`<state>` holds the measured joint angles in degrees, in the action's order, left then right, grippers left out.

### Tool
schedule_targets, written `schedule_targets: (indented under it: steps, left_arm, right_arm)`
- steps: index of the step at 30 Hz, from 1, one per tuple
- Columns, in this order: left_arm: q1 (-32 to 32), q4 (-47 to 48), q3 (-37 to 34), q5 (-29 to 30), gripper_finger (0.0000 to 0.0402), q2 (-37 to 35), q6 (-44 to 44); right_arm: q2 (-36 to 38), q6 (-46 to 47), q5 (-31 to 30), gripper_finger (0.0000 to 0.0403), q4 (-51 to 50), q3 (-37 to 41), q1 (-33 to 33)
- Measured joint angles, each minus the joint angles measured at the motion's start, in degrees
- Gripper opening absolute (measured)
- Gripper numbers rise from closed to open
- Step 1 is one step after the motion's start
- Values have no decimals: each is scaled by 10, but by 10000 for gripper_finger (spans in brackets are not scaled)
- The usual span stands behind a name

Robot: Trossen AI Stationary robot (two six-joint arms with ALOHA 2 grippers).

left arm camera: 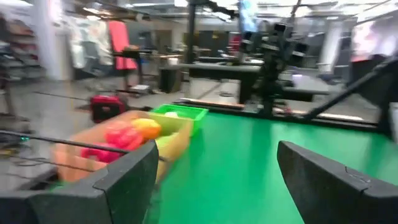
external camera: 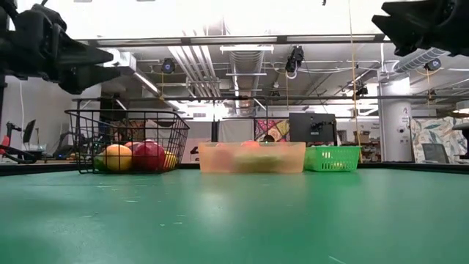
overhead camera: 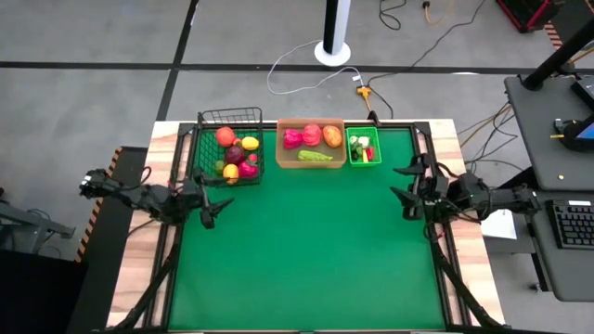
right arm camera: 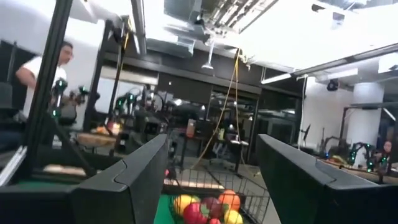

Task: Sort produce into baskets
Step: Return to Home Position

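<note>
Three baskets stand in a row at the table's far edge. The black wire basket (overhead camera: 230, 147) holds red, yellow, orange and purple round produce. The tan tray (overhead camera: 311, 144) holds pink, red and orange pieces and a green cucumber (overhead camera: 316, 156). The small green bin (overhead camera: 363, 147) holds tiny pieces. My left gripper (overhead camera: 215, 206) is open over the table's left edge, just near of the wire basket, and holds nothing. My right gripper (overhead camera: 406, 190) is open over the right edge, level with it, and also holds nothing. Both wrist views show bare fingers set apart.
The green mat (overhead camera: 306, 250) stretches from the baskets to the near edge. Black frame rails (overhead camera: 436, 260) run along both sides of the table. A seated person (right arm camera: 43, 78) shows in the room beyond the table. Cables (overhead camera: 306, 74) lie on the floor behind the table.
</note>
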<state>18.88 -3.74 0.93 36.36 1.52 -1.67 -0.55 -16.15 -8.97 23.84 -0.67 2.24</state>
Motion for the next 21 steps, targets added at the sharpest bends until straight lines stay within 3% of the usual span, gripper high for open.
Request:
schedule_targets:
  steps: [5, 21]
  left_arm:
    - [0, 5, 0, 68, 308, 8, 24]
    - [0, 4, 0, 66, 308, 35, 26]
  right_arm:
    - [-8, 10, 0, 240, -50, 0, 0]
    - [-30, 112, 0, 242, -88, 0, 0]
